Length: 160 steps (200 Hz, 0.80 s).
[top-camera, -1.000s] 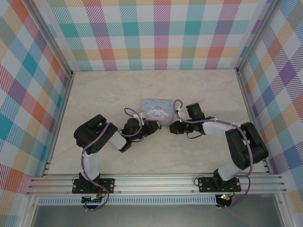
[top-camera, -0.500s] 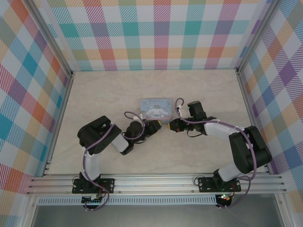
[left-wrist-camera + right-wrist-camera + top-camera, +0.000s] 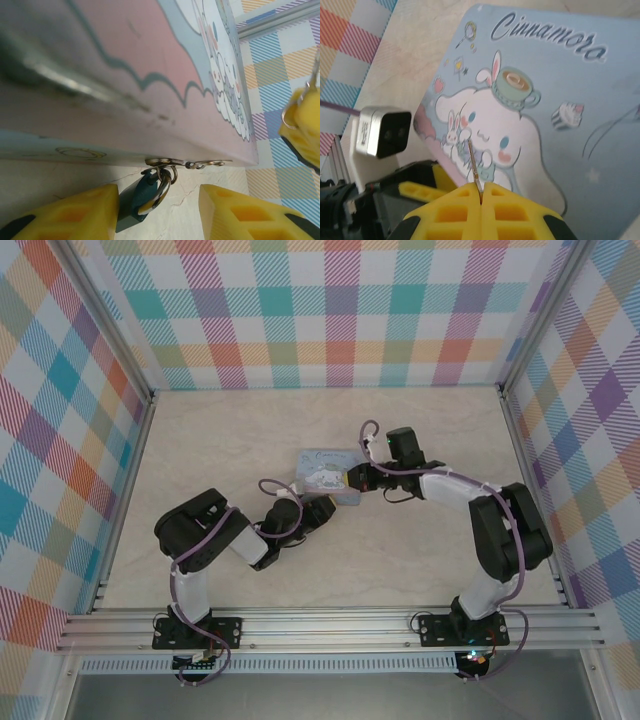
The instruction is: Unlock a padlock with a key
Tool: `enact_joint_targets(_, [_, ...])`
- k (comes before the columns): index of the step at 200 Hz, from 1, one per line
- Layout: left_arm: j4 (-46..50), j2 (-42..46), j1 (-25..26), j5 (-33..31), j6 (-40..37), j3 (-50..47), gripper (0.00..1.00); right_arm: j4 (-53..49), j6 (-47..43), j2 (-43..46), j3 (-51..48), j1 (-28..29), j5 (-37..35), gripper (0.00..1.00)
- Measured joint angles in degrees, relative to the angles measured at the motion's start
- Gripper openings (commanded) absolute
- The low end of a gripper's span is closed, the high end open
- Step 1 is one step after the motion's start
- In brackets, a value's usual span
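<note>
Key (image 3: 474, 167) stays pinched as a thin sliver in the shut right tool (image 3: 481, 192), which has swung up over the printed lid of the tin (image 3: 560, 100), away from its front edge. The left tool (image 3: 159, 206) has just released; its jaws stand apart, and the padlock (image 3: 142, 192) hangs between them from the hasp (image 3: 170, 162), perhaps brushing one finger. With the lock unsteadied, insertion looks further off.
</note>
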<state>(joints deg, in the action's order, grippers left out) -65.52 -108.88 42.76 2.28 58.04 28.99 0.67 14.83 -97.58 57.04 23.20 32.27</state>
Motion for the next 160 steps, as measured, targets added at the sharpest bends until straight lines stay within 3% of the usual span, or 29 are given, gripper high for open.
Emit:
enact_joint_targets(56, [0.1, 0.0, -0.4, 0.4, -0.1, 0.1, 0.47, -2.4, -1.0, -4.2, 5.4, -1.1, -2.1, 0.01])
enact_joint_targets(96, [0.7, 0.0, -0.6, 1.3, -0.4, 0.5, 0.48, -4.2, -2.1, -4.9, 5.0, -1.5, -3.6, 0.01])
enact_joint_targets(160, [0.4, 0.0, -0.6, 1.7, -0.5, 0.6, 0.53, 0.8, -2.0, -2.8, 0.4, -1.5, -3.1, 0.01])
